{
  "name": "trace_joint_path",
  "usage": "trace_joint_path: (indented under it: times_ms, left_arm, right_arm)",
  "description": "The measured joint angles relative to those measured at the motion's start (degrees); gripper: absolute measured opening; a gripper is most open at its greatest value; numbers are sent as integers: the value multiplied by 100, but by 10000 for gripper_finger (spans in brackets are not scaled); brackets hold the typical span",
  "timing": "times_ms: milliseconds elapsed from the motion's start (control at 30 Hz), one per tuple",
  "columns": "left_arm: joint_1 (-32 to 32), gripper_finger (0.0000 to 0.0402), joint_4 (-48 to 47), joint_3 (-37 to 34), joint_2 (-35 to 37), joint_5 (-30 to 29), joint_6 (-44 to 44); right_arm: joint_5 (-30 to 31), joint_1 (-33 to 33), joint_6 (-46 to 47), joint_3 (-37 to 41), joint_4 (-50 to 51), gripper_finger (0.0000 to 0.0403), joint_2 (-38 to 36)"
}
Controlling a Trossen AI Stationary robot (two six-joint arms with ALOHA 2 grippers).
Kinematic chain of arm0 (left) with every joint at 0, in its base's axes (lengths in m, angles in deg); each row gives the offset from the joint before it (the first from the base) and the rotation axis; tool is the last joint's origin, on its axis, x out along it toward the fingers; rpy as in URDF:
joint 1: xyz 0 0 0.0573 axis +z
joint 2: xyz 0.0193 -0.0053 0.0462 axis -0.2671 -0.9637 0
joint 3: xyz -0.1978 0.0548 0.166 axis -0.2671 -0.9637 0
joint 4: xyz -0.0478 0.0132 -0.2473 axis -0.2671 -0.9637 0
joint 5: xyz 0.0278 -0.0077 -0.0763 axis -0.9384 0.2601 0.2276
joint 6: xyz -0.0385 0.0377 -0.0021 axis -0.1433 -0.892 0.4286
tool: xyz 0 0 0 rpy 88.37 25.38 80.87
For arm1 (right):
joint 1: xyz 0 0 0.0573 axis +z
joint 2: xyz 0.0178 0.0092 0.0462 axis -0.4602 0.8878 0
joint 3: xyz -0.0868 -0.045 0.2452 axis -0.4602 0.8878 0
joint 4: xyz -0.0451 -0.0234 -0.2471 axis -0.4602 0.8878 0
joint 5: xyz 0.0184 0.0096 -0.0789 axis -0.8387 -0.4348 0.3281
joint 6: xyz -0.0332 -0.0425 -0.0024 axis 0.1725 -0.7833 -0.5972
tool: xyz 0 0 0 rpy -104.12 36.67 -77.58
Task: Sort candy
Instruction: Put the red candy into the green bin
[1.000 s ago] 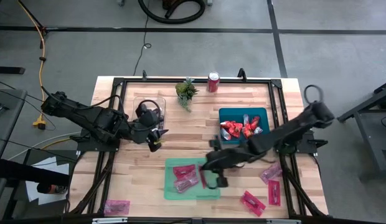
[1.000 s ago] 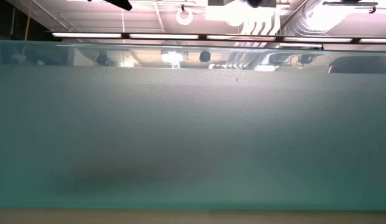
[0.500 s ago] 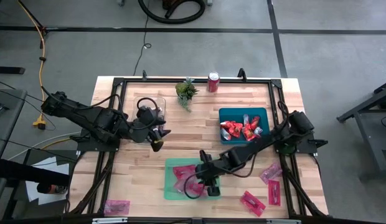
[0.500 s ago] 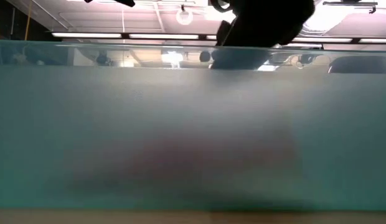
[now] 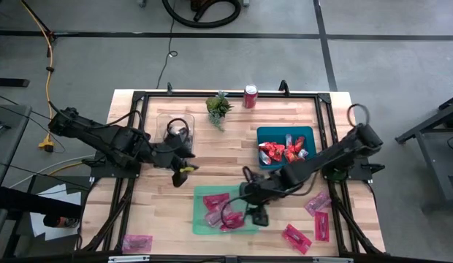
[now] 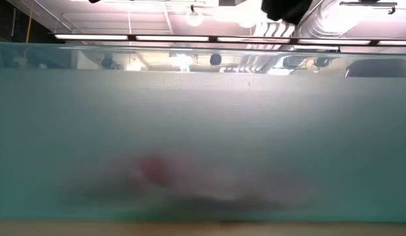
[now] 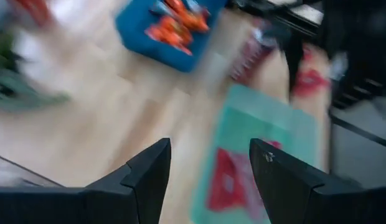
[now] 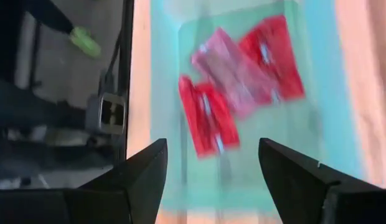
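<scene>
My fingers (image 8: 143,180): black
Near tray (image 5: 199,226): mint green
Its packets (image 5: 214,201): pink-red
Far tray (image 5: 308,133): deep teal
Its packets (image 5: 274,152): red-orange
Table (image 5: 226,157): pale wood

Counts of what sits on the table, seen from above

Three trays: a clear tray at left, a green tray (image 5: 199,226) at lower centre holding three pink-red packets (image 5: 215,207), and a blue tray (image 5: 264,134) at centre right whose red-orange packets (image 5: 273,152) are too heaped to count. Four loose packets (image 5: 294,237) lie on the wood. One soda can (image 5: 250,96), one plant (image 5: 218,107).
</scene>
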State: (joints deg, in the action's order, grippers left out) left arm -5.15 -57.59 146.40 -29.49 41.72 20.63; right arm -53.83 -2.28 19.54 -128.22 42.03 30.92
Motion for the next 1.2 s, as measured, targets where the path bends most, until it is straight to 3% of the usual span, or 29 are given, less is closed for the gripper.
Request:
trace_joint_path:
  times_ms: [200,333,500,767,967,1200]
  left_arm:
    - [-216,207,-753,4,-185,1645,996]
    - [-929,207,-1409,-7,-715,2221,1674]
    - [-1943,207,-1443,-7,-1669,3061,2816]
    - [-2964,207,-1180,-11,-3188,4302,4594]
    - [-3374,207,-854,-13,-3836,4980,5642]
    - [-3564,207,-696,-13,-4166,5061,6474]
  right_arm:
    - [560,318,173,-714,2305,248,-780]
    - [1196,663,799,-771,3442,248,-1426]
    - [2131,1319,1878,-771,4551,248,-2156]
    - [3501,1923,2710,-771,4996,248,-2836]
    - [3404,1992,2602,-769,5028,248,-2915]
    - [3275,2001,2396,-769,5100,248,-2915]
